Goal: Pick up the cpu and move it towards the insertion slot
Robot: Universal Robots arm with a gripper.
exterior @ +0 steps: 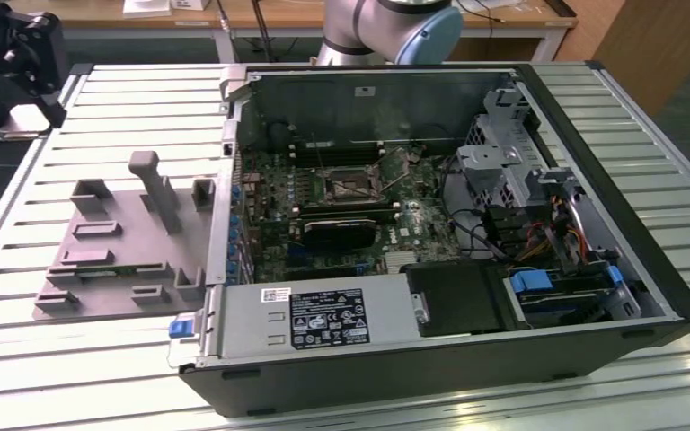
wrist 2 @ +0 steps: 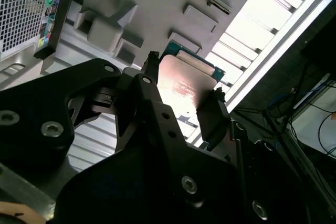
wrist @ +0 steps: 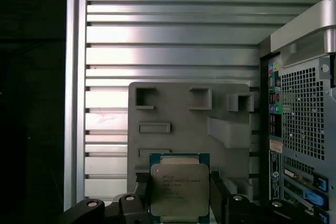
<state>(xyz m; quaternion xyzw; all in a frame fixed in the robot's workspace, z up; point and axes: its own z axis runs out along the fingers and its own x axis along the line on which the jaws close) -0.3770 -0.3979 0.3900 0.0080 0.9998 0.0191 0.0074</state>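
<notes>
End effector point(wrist 2: 185, 80) above the bench, fingers clamped on cpu point(wrist: 179, 188) edges; lid print illegible. We see cpu held over grey fixture plate point(wrist: 184, 108) on bench point(wrist: 173, 35); insertion slot point(exterior: 348, 180) inside computer case point(exterior: 585, 296).

Silver green-rimmed cpu point(wrist: 179, 195) sits clamped in the hand point(wrist: 179, 183); metal-framed insertion slot point(exterior: 351, 184) lies within the case point(exterior: 441, 373).

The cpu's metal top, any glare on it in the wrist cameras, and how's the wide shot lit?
Second wrist view: pale pinkish glare washes the top of the cpu, and the table slats behind blow out white; first wrist view: the cpu is evenly lit; exterior view: soft light, computer case interior dim.
</notes>
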